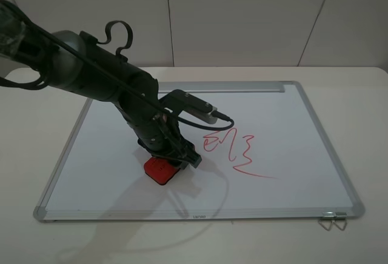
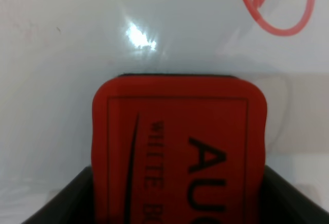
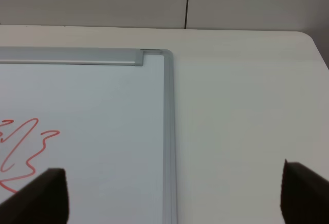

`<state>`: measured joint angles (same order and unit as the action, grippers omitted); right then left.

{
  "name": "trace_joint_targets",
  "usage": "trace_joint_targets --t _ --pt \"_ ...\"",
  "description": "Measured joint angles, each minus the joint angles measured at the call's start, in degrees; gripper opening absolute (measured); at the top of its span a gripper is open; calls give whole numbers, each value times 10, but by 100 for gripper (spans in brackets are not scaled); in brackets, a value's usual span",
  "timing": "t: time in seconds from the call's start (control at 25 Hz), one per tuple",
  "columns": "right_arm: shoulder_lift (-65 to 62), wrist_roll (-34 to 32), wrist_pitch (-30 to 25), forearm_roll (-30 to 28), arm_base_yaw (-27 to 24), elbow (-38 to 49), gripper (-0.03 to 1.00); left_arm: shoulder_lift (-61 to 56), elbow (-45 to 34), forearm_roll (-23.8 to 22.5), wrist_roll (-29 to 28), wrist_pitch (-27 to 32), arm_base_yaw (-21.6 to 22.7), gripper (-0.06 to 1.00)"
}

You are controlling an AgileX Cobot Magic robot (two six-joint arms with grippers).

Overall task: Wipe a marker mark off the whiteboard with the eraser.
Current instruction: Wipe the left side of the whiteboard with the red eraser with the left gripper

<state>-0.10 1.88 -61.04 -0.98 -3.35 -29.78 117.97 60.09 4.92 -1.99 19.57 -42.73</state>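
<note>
The whiteboard (image 1: 291, 125) lies flat on the table. My left gripper (image 1: 168, 160) is shut on the red eraser (image 1: 160, 171), which rests on the board left of the red drawing. In the left wrist view the eraser (image 2: 177, 147) sits between the dark fingers (image 2: 64, 201). A small thin red marker mark (image 1: 213, 142) lies just right of that gripper. Further right is a larger red squiggle with a slanted tail (image 1: 245, 155). Out of the exterior view, my right gripper (image 3: 175, 196) is open and empty above the board's right frame.
A silver tray bar (image 1: 242, 87) runs along the board's far edge. A metal wire clip (image 1: 332, 220) sticks out at the front right corner. White table surface (image 3: 247, 111) surrounds the board, with a wall behind.
</note>
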Motion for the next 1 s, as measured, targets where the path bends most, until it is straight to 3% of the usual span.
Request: trace_joint_targets --t 0.28,0.64,1.0 --pt "0 0 0 0 0 0 71 -6 -15 28 -1 -16 34 57" --pt "0 0 0 0 0 0 71 -11 -33 20 -9 -29 179 57" --pt "0 0 0 0 0 0 71 -19 -50 -10 -12 -32 264 57"
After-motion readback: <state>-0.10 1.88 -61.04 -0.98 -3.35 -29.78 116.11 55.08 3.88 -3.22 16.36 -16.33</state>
